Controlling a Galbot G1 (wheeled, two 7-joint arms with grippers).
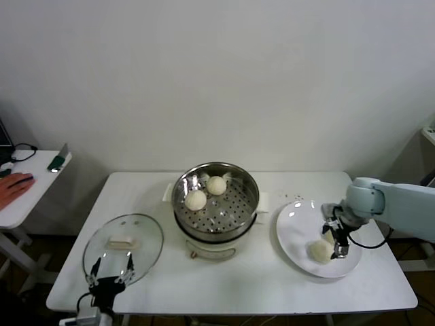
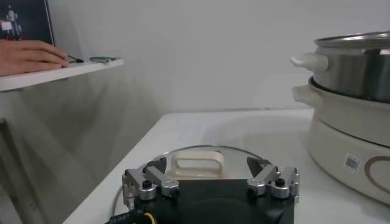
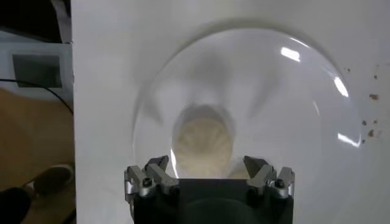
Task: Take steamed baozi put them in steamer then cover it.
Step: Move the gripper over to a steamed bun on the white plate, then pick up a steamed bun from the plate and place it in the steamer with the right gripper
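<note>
Steamer (image 1: 216, 204): table centre, two baozi (image 1: 206, 193) inside. Cover (image 1: 124, 246): flat on table, left of steamer. Plate (image 1: 297, 227): right of steamer, bearing two baozi (image 1: 319, 251). Side table (image 1: 27, 193): far left of steamer.

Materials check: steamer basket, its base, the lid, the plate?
Steamer basket: polished metal, likely stainless; mirror-like walls, perforated floor.
Base: glossy cream shell, probably plastic or enamel; hard to tell.
Lid: clear glass by its transparency, with a metal rim and cream handle.
Plate: glossy white, probably ceramic; sharp highlights.
</note>
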